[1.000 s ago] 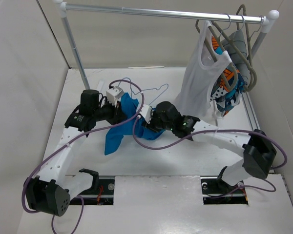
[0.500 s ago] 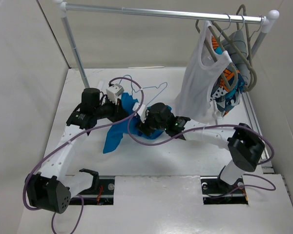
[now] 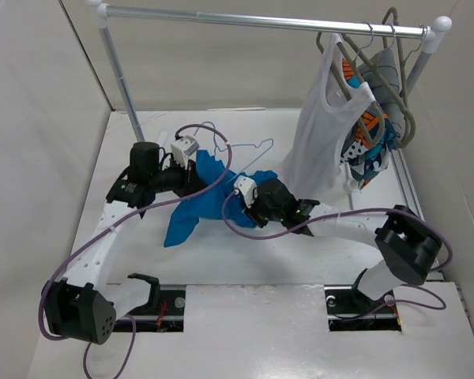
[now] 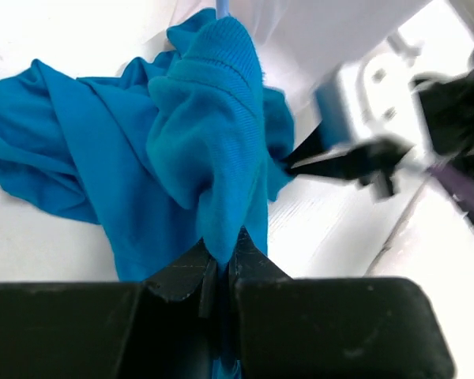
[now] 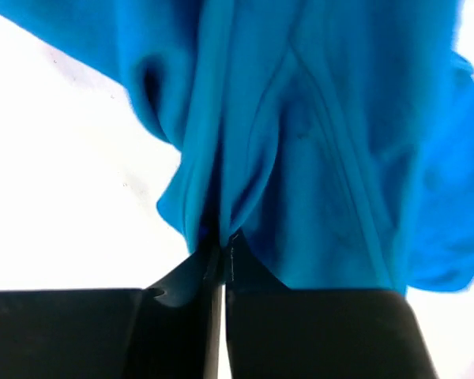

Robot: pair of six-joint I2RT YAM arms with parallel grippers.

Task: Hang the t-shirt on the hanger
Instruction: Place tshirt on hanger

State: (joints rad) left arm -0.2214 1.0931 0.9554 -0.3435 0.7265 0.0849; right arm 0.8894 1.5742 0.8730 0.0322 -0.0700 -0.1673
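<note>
**Item 1.** Plain bright blue short-sleeved cloth t-shirt [image 3: 205, 207]. It is lying bunched near the middle of the white desk [image 3: 245, 257]. One end is trailing toward the near left, and the upper folds are being held up between the two tools.

**Item 2.** Thin pale triangular wire hanger [image 3: 245, 147]. It is sitting just behind the t-shirt's far edge, with its hook pointing left. Whether the wire is passing inside the cloth cannot be told.

**Item 3.** Left arm. It is reaching forward from its base at the near left, bending at a raised elbow and turning rightward toward the cloth. The left tool [image 3: 199, 163] is pinching a thick fold of the t-shirt [image 4: 197, 150]. In its wrist view the fold is rising straight out of the pressed-together black tips of the left tool [image 4: 221, 267].

**Item 4.** Right arm. It is folding at an elbow on the right side, with the forearm running leftward low over the desk. The right tool [image 3: 231, 203] is clamping a narrow gather of the t-shirt [image 5: 300, 118] (the tips of the right tool [image 5: 221, 264] are meeting with cloth between them).

**Item 5.** Surroundings. A metal rail [image 3: 261, 20] is spanning the back. A white tank top [image 3: 320, 134], an orange-and-blue patterned garment [image 3: 367, 154] and thick grey hangers [image 3: 395, 71] are hanging at its right end, with the tank top's hem close beside the t-shirt.
</note>
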